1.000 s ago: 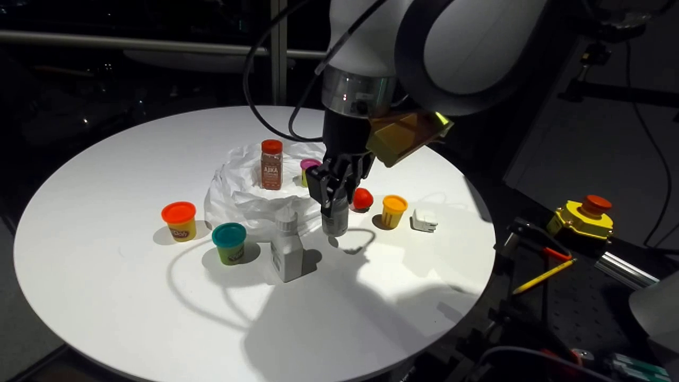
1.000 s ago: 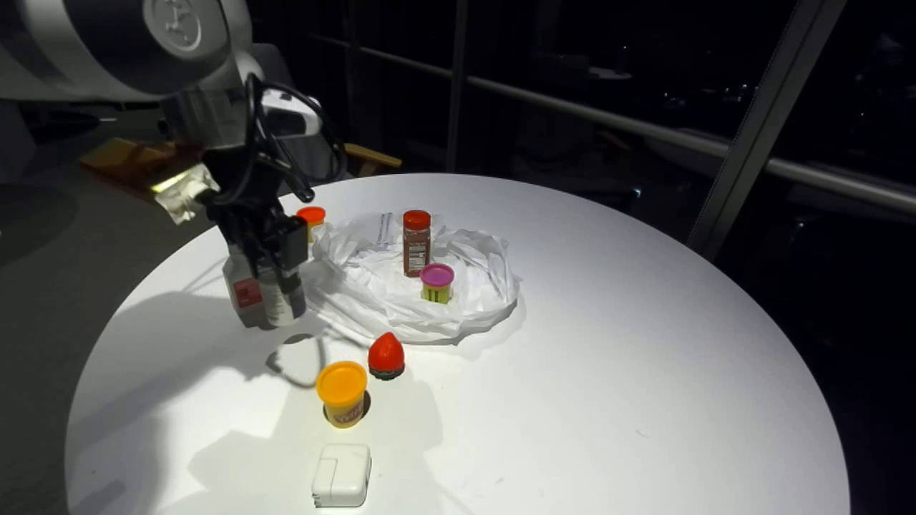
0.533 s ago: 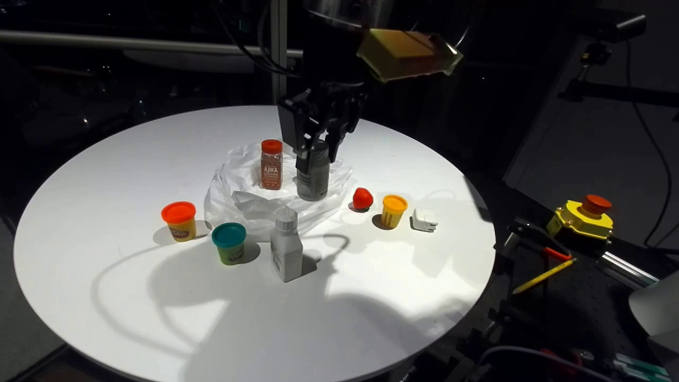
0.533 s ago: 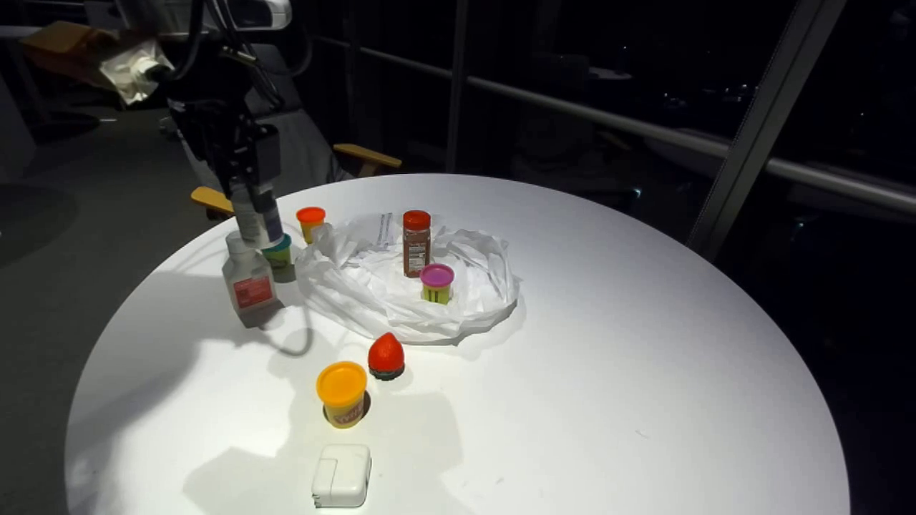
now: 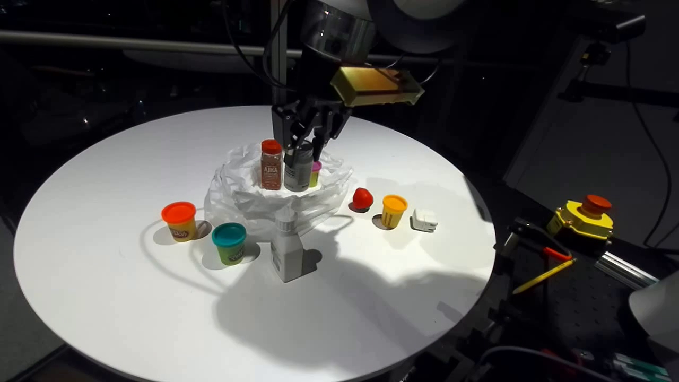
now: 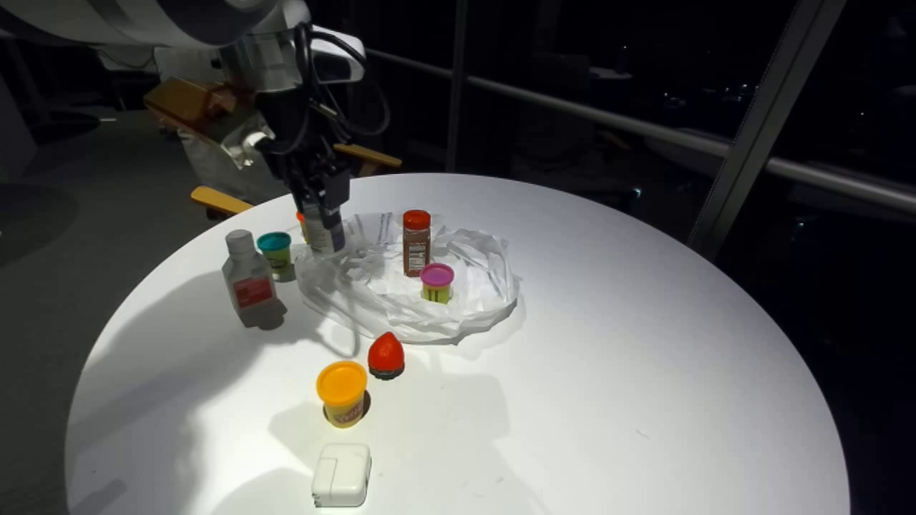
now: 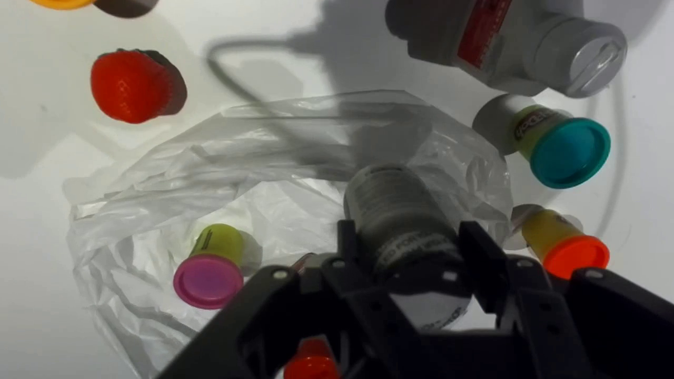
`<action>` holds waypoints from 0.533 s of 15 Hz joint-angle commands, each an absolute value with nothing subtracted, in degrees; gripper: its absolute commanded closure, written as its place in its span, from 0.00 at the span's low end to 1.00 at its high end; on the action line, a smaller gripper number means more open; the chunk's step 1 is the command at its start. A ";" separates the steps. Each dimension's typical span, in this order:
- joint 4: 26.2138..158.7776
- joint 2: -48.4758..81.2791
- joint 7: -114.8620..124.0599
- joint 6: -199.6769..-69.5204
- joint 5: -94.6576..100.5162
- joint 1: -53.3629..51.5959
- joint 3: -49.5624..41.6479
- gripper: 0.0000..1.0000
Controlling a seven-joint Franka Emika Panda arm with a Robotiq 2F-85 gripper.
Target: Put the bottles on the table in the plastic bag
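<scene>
Gray bottle (image 7: 392, 205) is at the bag (image 6: 429, 327) now

A second ago it was near the white bottle (image 5: 289, 255), outside the bag. Now the gripper (image 5: 304, 156) has it over the bag's rim, fingers pinching it near the top; can't tell if it's touching the plastic. So the carry looks nearly done. I'd nudge it further in before letting go, clear of the spice jar (image 6: 416, 247) already standing in there.
</scene>
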State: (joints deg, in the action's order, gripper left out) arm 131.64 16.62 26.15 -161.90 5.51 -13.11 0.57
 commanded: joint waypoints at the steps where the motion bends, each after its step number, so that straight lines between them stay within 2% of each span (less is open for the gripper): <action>1: 128.12 19.86 24.61 -165.99 4.50 -12.75 -0.41 0.74; 8: 124.17 24.76 24.01 -167.43 4.46 -12.88 -4.52 0.74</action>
